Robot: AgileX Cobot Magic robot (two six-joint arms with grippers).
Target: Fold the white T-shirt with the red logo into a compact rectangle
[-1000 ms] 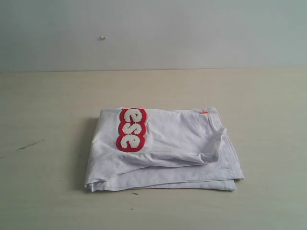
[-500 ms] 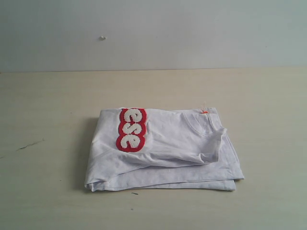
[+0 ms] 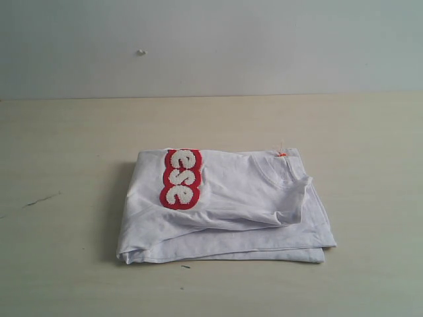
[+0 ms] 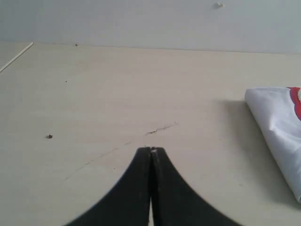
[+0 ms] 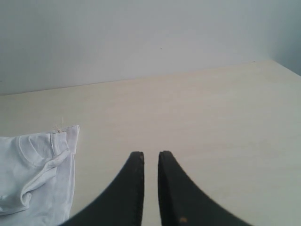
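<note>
The white T-shirt (image 3: 225,214) lies folded into a rough rectangle in the middle of the table, collar (image 3: 277,173) and orange neck tag (image 3: 282,154) at its far right corner. Part of the red logo (image 3: 180,178) shows on top, with white fuzzy letters. Neither gripper appears in the exterior view. In the left wrist view my left gripper (image 4: 151,149) is shut and empty over bare table, apart from the shirt's corner (image 4: 277,117). My right gripper (image 5: 151,154) holds a narrow gap with nothing in it, beside the shirt's collar end (image 5: 33,179).
The pale wooden table (image 3: 66,132) runs back to a plain grey wall. A thin dark scratch (image 4: 160,128) and a small speck (image 4: 49,136) mark the surface on the left. A table edge (image 4: 16,56) shows in the left wrist view.
</note>
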